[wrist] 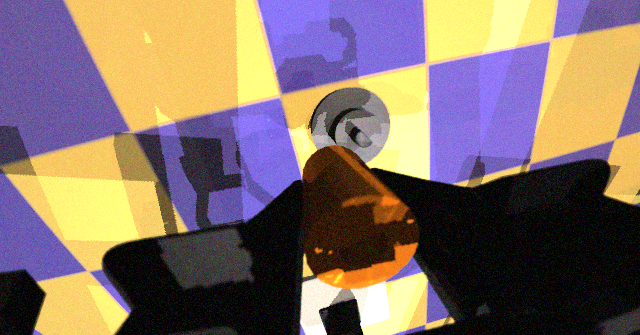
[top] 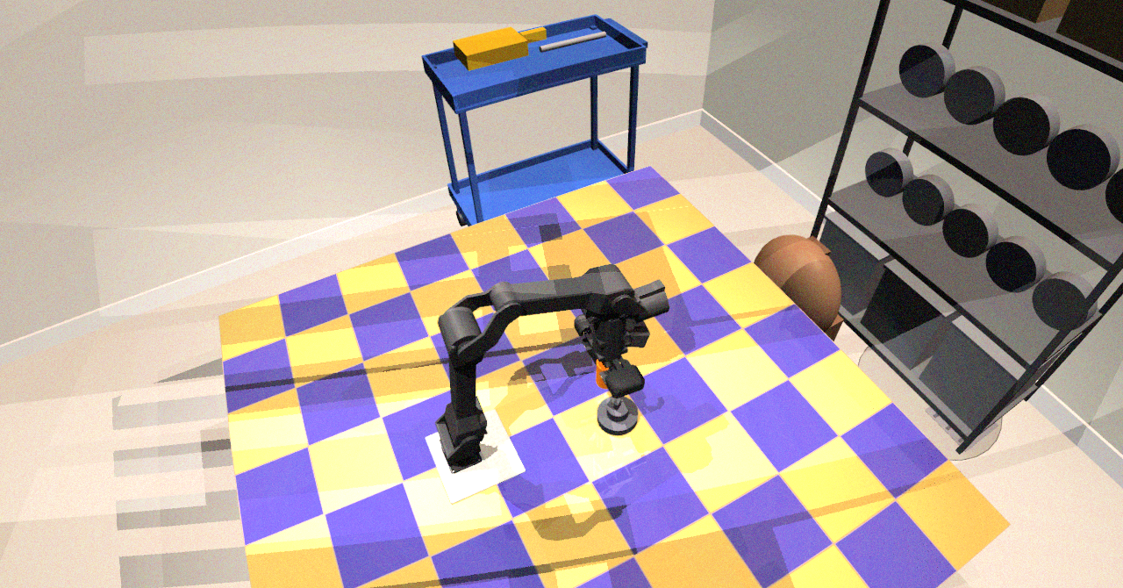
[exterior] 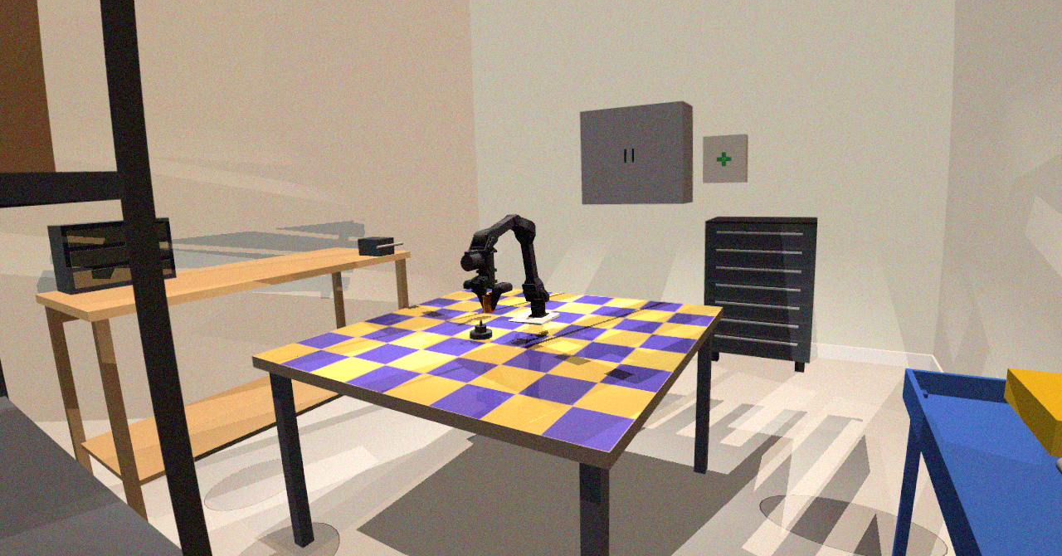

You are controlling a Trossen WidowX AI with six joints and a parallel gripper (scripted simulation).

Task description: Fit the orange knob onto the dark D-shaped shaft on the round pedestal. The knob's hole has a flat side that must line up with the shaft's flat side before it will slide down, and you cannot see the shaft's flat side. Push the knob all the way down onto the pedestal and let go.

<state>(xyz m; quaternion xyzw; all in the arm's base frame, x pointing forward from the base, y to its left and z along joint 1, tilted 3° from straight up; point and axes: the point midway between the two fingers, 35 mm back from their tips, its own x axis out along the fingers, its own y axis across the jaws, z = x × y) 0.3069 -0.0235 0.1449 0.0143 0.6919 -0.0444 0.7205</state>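
The orange knob [top: 598, 375] [exterior: 487, 302] [wrist: 361, 220] is up in the air near the round pedestal [top: 616, 421] [exterior: 481, 335] [wrist: 371, 109], higher than it and apart from it. Largest of the things around the pedestal is the dark shelf rack [top: 861, 82] [exterior: 129, 143], well apart from it, on its right in the top view. The checkered table [top: 785, 427] [exterior: 519, 363] [wrist: 190, 25] lies under the pedestal and bears it. The blue cart [top: 533, 89] [exterior: 912, 404] stands beyond the table, well apart from the pedestal. The black arm [top: 541, 297] [exterior: 528, 256] rises from a white plate [top: 502, 470] [exterior: 519, 319] [wrist: 372, 305] near the pedestal, to its left in the top view, and bends over so that its gripper [top: 608, 372] [exterior: 487, 305] [wrist: 335, 181] points down near the pedestal. The gripper pinches the knob between its two fingers. Smallest is the dark shaft [top: 617, 401] [exterior: 481, 323] [wrist: 360, 135], upright in the middle of the pedestal and bare, with the knob off it. Which way the flat side of the knob's hole faces cannot be told.
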